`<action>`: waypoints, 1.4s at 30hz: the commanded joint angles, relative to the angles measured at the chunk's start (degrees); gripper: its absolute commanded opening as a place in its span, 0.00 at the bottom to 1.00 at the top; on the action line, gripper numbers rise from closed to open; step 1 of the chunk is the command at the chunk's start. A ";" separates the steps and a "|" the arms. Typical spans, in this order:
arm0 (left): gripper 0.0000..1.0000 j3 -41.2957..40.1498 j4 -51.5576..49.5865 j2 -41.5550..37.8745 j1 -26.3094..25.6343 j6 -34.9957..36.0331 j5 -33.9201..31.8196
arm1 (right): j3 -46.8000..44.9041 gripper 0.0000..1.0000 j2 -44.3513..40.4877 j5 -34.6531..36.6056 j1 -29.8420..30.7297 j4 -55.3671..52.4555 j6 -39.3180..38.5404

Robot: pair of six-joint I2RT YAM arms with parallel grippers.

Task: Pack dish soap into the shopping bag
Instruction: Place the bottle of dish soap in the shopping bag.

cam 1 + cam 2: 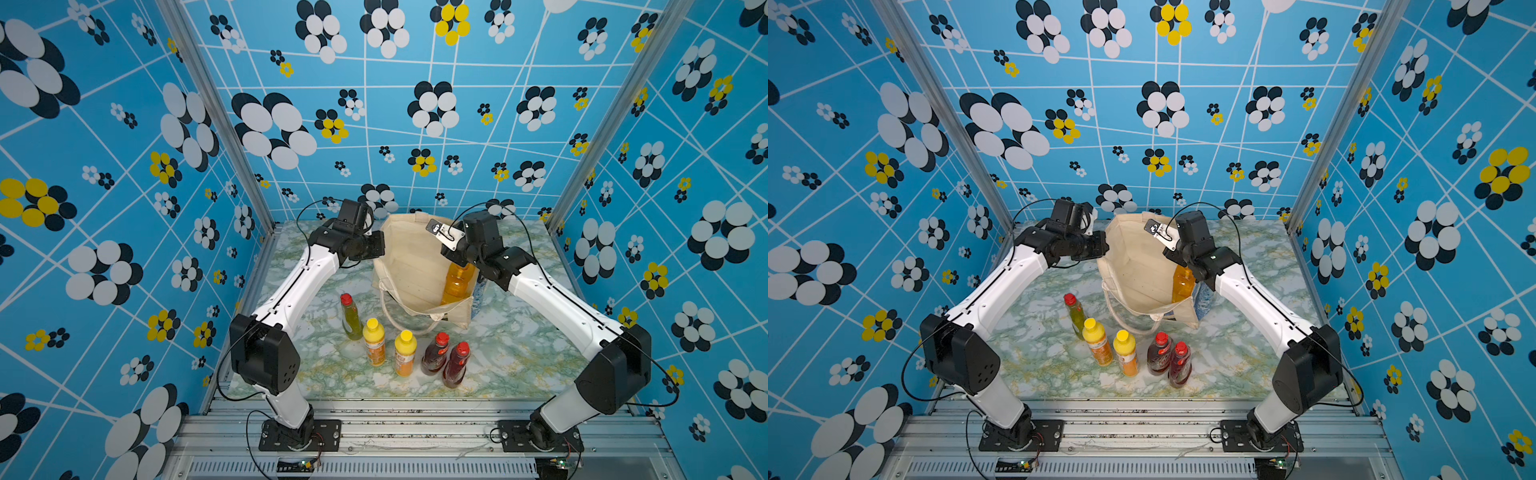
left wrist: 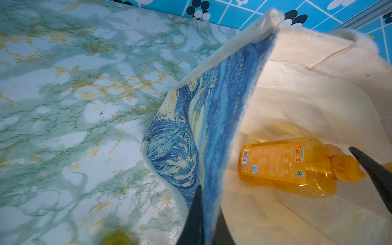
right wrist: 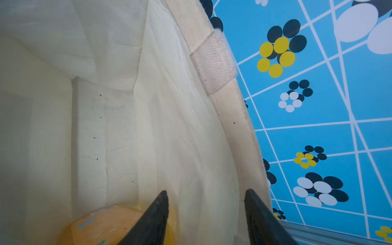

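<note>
The cream shopping bag (image 1: 411, 266) (image 1: 1133, 266) stands open at the back of the table. My left gripper (image 2: 209, 199) is shut on its blue-printed side wall (image 2: 214, 127) at the rim. A big orange dish soap bottle (image 1: 457, 284) (image 2: 282, 163) (image 3: 101, 227) lies inside the bag. Just above that bottle's cap end, inside the bag, my right gripper (image 3: 206, 191) is open and holds nothing. One of its fingers (image 2: 373, 169) shows in the left wrist view. In front of the bag stand an olive-green bottle (image 1: 351, 318), two yellow-capped orange bottles (image 1: 373, 340) (image 1: 405, 352) and two dark red bottles (image 1: 435, 353) (image 1: 456, 365).
The marble-patterned table (image 1: 519, 353) is enclosed by blue flowered walls (image 1: 124, 166) on three sides. The bag's loop handle (image 1: 388, 316) hangs down onto the table towards the bottle row. A metal rail (image 1: 415, 424) carries both arm bases at the front.
</note>
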 commanded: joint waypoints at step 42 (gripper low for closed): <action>0.00 -1.85 3.34 -2.11 -1.44 -1.51 -2.36 | -7.66 0.60 -5.12 3.87 1.71 -6.78 64.02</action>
